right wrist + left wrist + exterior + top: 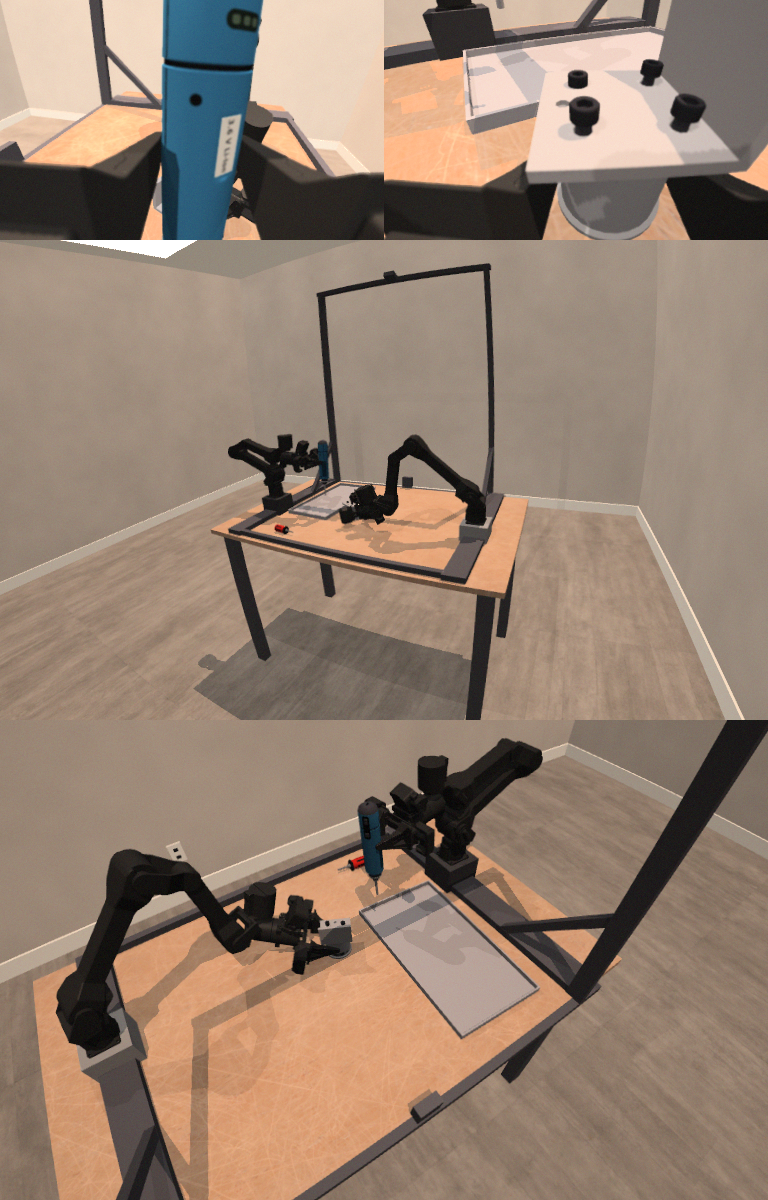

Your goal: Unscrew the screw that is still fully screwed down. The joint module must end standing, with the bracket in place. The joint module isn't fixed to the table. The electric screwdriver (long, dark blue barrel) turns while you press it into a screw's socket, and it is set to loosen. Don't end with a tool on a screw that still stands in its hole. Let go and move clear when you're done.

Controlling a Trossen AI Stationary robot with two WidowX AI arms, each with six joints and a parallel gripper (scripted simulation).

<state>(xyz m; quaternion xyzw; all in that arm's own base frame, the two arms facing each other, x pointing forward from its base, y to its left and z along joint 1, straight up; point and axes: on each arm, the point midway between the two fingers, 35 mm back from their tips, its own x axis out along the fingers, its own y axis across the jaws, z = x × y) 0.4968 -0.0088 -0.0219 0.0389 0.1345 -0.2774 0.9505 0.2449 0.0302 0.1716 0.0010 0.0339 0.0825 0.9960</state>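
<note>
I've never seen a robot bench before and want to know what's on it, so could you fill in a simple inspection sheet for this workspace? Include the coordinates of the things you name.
Surface: wooden table top (271, 1070) (430, 545), scratched, with shadows across it.
Job's things: joint module (611, 205) standing, bracket (619, 150) on top; three screws raised, the far-left screw (577, 79) seated low. Blue screwdriver (371, 841) (322, 452) (200, 150) upright in the air.
Clutter: red-handled tool (356, 862) (281, 528) lying down; shallow tray (481, 986).
Grippers: left gripper (325, 946) around the module; right gripper (380, 836) (200, 155) shut on the blue screwdriver.
Cables: nothing seen.
Surroundings: plain walls, wall outlet (176, 851), dark frame (325, 370).
</note>
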